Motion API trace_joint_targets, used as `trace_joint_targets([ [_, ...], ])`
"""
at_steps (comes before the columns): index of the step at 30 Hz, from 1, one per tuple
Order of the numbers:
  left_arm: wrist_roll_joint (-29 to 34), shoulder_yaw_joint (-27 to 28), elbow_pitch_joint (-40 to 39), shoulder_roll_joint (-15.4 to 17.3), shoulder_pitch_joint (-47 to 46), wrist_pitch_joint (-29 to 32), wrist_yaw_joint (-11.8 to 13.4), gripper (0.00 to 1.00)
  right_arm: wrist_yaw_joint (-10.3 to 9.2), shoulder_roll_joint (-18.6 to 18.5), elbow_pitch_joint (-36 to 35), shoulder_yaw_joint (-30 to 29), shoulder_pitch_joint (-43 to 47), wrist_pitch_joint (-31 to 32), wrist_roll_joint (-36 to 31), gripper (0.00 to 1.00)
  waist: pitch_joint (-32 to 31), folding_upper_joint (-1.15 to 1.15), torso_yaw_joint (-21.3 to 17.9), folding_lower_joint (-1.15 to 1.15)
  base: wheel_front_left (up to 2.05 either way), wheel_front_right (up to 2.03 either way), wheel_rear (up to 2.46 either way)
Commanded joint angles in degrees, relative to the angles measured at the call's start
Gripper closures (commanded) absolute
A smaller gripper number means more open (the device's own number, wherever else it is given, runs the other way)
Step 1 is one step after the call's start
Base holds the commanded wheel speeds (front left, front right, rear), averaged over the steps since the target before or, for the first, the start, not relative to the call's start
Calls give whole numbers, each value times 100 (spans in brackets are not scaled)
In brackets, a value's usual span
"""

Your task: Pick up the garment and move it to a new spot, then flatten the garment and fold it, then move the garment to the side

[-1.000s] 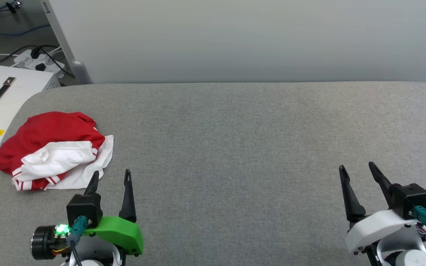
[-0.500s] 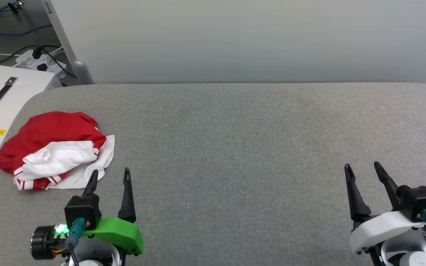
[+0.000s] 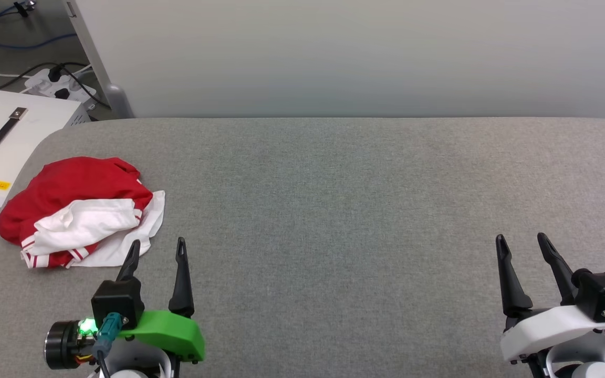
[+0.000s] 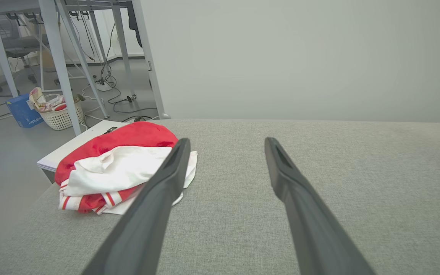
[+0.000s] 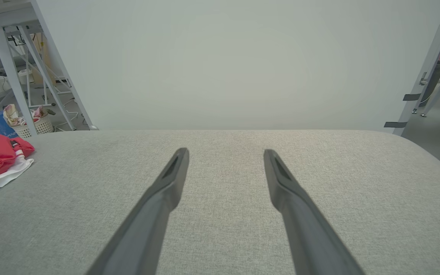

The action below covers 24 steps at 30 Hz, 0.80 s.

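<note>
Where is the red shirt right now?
In the head view the shirt lies crumpled at the left edge of the table, just ahead of the open left gripper.

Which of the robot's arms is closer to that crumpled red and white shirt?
Left. The left gripper sits just short of the crumpled red-and-white jersey shirt, slightly to its right. The right gripper is far off across the grey fabric table.

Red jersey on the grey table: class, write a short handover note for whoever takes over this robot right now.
Left claw: open, empty, close beside the jersey.
Right claw: open, empty, above bare grey table at the far right.
Jersey: crumpled heap near the table's left edge.
Done: nothing yet.
Left: pick up, move, flatten, fold, set aside.
</note>
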Motion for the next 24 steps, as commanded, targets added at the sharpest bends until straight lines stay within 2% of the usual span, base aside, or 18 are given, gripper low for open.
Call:
trace_joint_targets([
  [1, -20, -11, 10, -11, 28, -56, 29, 0, -2, 4, -21, -23, 65, -64, 62, 0, 2, 0, 2, 0, 0, 0, 0],
  [24, -42, -82, 83, -16, 33, -329, 92, 0, -3, 5, 13, -66, 163, -333, 253, 0, 60, 0, 60, 0, 0, 0, 0],
])
